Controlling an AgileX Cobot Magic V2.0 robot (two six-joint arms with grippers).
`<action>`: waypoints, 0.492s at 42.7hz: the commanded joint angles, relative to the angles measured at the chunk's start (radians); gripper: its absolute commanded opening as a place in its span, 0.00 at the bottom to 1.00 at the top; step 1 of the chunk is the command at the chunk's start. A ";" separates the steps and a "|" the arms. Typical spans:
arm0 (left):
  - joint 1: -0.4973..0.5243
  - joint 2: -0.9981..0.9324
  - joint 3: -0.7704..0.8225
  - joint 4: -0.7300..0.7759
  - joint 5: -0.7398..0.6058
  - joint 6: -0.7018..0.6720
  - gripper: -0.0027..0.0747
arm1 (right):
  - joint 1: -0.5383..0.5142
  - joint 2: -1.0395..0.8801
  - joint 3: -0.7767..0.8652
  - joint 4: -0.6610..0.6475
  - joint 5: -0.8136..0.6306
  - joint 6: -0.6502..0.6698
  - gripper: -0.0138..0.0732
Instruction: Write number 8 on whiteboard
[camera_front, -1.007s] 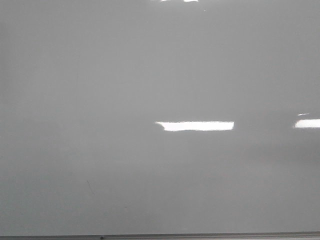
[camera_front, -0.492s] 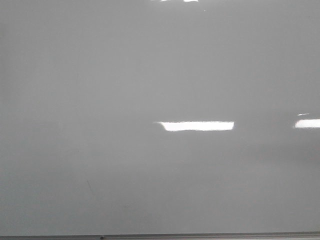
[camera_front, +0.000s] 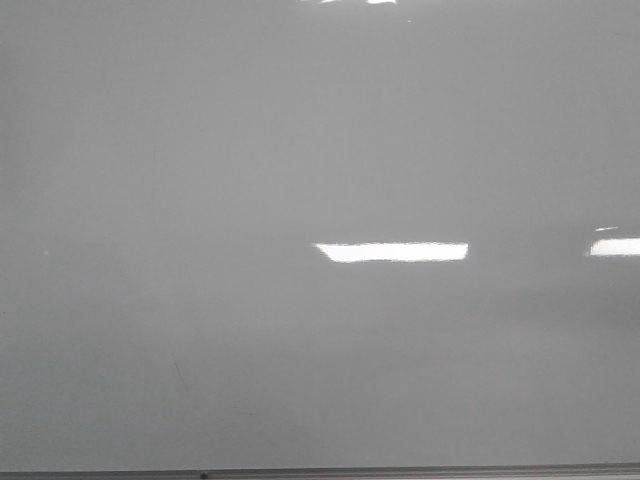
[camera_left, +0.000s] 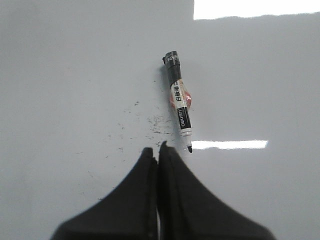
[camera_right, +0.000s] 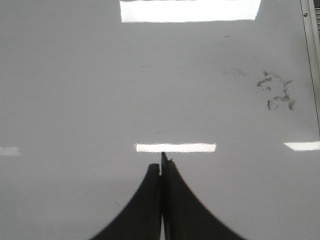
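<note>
Marker (camera_left: 179, 101) lies on the whiteboard (camera_left: 75, 75) just past the left gripper (camera_left: 158, 148), no 8 visible.
Left jaws pressed together, empty; marker tip points back at the fingertips, slightly to one side, not touching; cap end away. Black specks on the board beside the marker. Right gripper (camera_right: 161, 167) also closed, empty, over bare whiteboard; dark smudges (camera_right: 276, 92) far ahead near the metal edge strip (camera_right: 310, 60). Front view: glossy grey board, light reflections (camera_front: 392, 252), strip along the bottom.
</note>
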 joint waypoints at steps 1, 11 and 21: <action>-0.004 -0.012 0.012 -0.010 -0.088 -0.003 0.01 | -0.005 -0.017 -0.002 -0.013 -0.083 -0.002 0.08; -0.004 -0.012 0.007 -0.006 -0.204 -0.005 0.01 | -0.005 -0.017 -0.066 -0.013 -0.098 -0.001 0.08; -0.009 0.005 -0.222 -0.006 -0.108 -0.007 0.01 | -0.005 0.042 -0.348 -0.014 0.229 -0.002 0.08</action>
